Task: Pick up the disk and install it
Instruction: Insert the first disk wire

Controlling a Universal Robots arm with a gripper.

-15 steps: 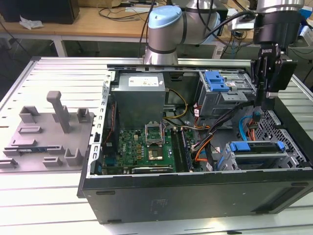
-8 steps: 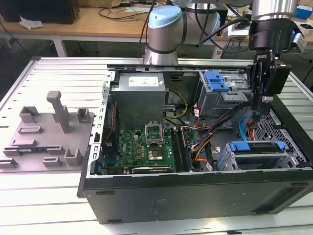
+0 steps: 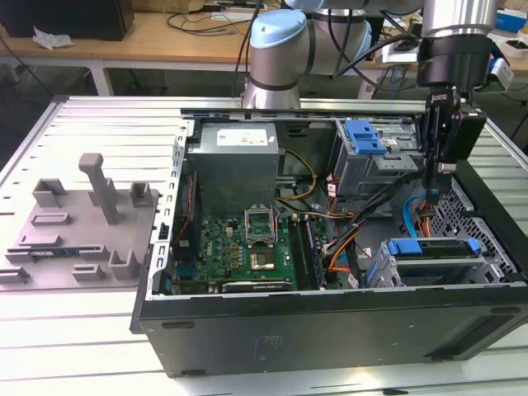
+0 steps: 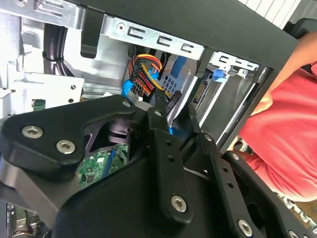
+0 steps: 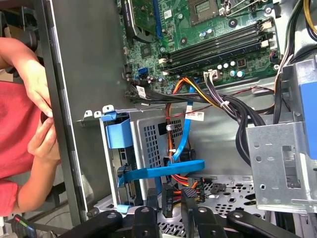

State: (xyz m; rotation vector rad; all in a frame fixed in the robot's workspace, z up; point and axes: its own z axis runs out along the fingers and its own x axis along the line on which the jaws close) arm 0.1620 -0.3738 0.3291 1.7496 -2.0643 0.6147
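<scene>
The disk stands on edge in the drive bay at the front corner of the open computer case, on the exterior view's right. Its blue carrier frame edges the grey cage. My gripper hangs down into the case just above and behind the disk. In both wrist views the black fingers stand a little apart, open, with nothing clamped between them. A black cable connector with orange wires lies beyond the gap.
The motherboard and power supply fill the case's middle. A grey drive cage with a blue latch stands behind my gripper. Cables cross nearby. A person's hands rest at the case wall. A grey fixture lies on the exterior view's left.
</scene>
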